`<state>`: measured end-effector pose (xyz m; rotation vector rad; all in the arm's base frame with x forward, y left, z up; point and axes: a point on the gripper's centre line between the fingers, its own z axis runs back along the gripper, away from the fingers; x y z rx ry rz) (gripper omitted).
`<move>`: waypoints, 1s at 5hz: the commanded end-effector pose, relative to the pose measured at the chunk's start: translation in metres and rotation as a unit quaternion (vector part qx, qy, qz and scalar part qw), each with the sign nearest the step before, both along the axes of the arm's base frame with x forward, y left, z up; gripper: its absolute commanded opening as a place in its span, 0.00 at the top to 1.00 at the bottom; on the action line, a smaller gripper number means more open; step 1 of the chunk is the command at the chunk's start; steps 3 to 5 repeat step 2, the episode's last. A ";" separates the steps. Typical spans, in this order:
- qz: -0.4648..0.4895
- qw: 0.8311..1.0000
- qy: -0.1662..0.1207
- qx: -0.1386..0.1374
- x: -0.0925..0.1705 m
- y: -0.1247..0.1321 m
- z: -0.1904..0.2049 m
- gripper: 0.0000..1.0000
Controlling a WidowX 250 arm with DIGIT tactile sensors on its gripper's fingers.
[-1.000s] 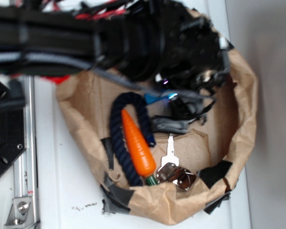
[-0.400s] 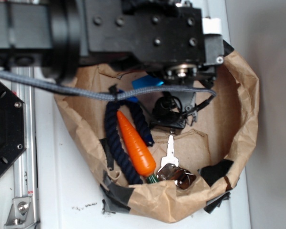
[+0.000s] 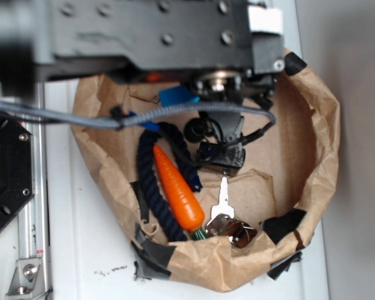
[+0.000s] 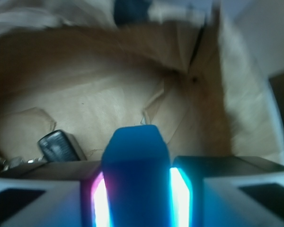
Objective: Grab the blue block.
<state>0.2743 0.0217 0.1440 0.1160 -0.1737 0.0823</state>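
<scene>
The blue block (image 4: 135, 151) fills the middle of the wrist view, standing upright between my gripper's (image 4: 137, 189) two glowing pads (image 4: 180, 194), which press on its sides. The gripper is shut on it, and the brown paper floor shows well below it. In the exterior view only one bright blue end of the block (image 3: 178, 95) peeks out from under the black arm (image 3: 144, 31). The arm hides the fingers themselves.
A crumpled brown paper bag (image 3: 322, 144) walls in the work area. Inside lie a navy rope (image 3: 149, 187), an orange carrot (image 3: 178, 190), a silver key (image 3: 223, 195) on a metal ring, and a black key fob (image 3: 222, 161). A grey cable (image 3: 69, 115) crosses the bag's left rim.
The arm has moved up and toward the camera with the blue block in its jaws. The block has shifted up and left in the exterior view. The rope and the carrot's tip have shifted slightly left; everything else in the bag stays put.
</scene>
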 end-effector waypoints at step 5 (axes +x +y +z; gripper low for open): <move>-0.101 0.995 0.021 0.005 0.000 0.005 0.030 0.00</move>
